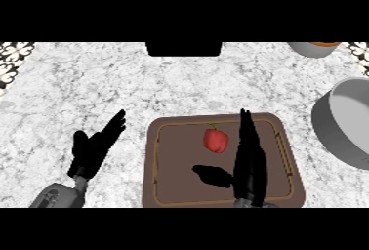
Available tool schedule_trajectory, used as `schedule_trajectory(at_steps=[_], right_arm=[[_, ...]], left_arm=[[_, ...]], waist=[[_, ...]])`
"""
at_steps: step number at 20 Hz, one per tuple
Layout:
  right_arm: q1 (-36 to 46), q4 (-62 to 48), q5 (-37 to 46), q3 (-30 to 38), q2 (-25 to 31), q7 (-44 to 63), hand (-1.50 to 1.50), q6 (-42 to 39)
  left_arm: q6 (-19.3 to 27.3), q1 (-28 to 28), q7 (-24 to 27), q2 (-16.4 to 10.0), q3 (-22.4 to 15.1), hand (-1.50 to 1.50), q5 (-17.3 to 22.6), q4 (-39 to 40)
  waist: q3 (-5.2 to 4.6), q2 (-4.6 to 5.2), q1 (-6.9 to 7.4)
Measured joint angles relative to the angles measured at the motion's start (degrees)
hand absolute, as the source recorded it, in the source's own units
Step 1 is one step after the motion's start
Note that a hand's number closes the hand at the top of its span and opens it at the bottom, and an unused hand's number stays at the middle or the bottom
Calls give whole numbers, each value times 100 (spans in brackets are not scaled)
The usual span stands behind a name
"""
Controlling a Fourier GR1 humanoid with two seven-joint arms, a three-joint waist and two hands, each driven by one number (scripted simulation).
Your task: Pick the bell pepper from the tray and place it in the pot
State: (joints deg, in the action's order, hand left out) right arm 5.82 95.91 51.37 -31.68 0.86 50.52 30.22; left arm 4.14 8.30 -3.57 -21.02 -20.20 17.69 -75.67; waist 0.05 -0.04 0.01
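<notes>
On the marble counter [108, 78], tray [176, 161] holds bell pepper [215, 140]; left hand [90, 151], right hand [249, 166]: fingers [246, 127] released

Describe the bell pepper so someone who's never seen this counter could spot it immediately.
Find the brown tray on the marble counter, left of the grey pot. On the tray's far half, just left of the right hand, lies the bell pepper. It is the only red thing on the tray.

tray [153, 168] near-centre, pot [336, 128] far right.
bell pepper [215, 140] on tray's far half, right hand [249, 163] just beside it; left hand [92, 149] left of tray.
</notes>
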Motion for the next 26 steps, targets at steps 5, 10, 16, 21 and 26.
schedule_trajectory(at_steps=[5,10,16,21,26], right_arm=[[-100,-213,-847,99,-19,-1003,-150,546],[-156,-640,-1840,221,-43,-1994,-150,1006],[57,-1648,-3249,524,-63,-3377,-150,1306],[402,-2460,-3569,492,7,-4147,150,1381],[552,-2972,-4084,585,-36,-5084,150,1444]], left_arm=[[-60,-204,-81,21,34,0,-118,-204],[-178,-190,-47,123,190,0,-241,-120],[-314,-217,-178,199,377,0,-359,-191],[-416,-166,-100,373,473,0,-516,-13],[-479,-189,-251,444,608,0,-614,-122]], waist=[[0,5,20],[0,6,17],[1,11,30],[-28,-32,25],[-53,-81,15]])
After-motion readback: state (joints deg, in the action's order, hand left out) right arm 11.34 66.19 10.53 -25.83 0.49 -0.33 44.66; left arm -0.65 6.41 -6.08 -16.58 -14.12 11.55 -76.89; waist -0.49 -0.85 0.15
